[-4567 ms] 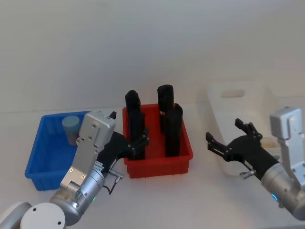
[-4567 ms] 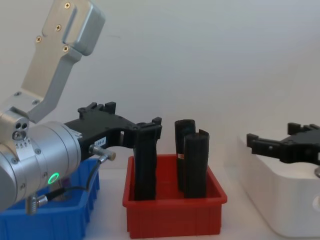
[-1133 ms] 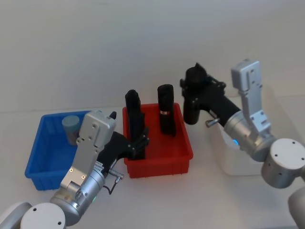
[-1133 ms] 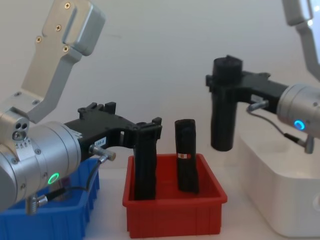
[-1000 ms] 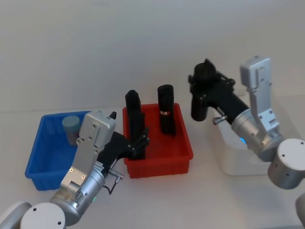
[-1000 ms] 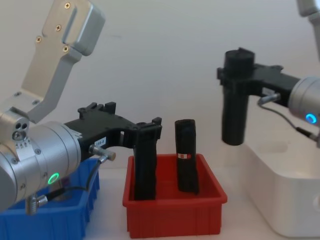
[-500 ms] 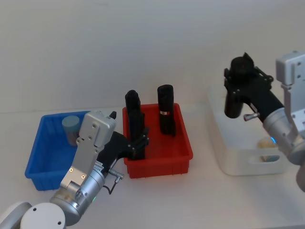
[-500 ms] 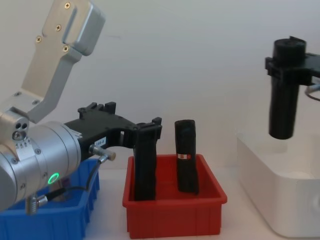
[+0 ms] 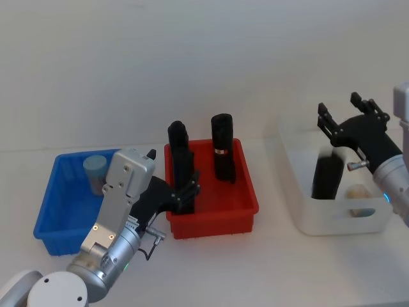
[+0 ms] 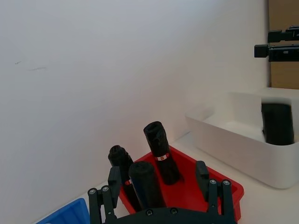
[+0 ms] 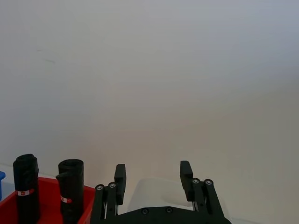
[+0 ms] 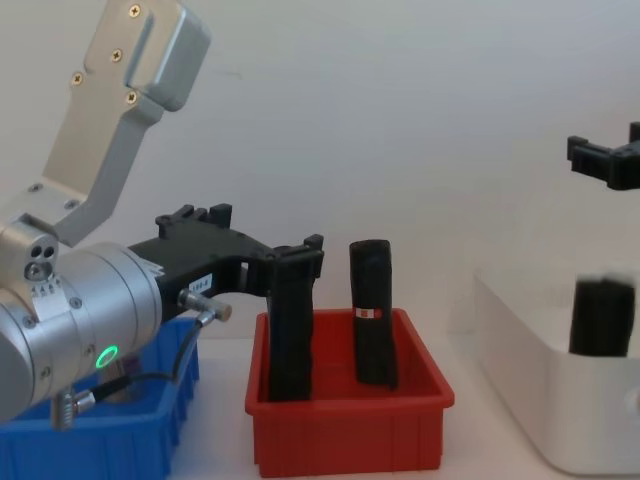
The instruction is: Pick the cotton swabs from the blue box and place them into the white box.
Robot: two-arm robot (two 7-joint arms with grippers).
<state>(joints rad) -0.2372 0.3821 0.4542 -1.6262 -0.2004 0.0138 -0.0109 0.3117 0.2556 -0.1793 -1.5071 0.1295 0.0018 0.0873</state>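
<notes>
Cotton swabs (image 9: 96, 170) untouched in blue box (image 9: 56, 211); black roll dropping into white box (image 9: 305, 217).

Swabs tub stands in the far corner of the blue box at the left of the desk (image 9: 255, 275). Left gripper (image 9: 182, 195) hovers parked over the red bin (image 9: 246, 208), jaws spread, nothing clamped, beside two upright black rolls (image 9: 222, 155). Right gripper (image 9: 350, 121) hangs above the white box, jaws released and empty, judged to have just let go of a roll. Against half a second ago, the third black roll (image 9: 326, 178) has left the right gripper and is still falling into the white box next to a pale item (image 9: 358, 190). Swabs transfer is judged not yet started.
</notes>
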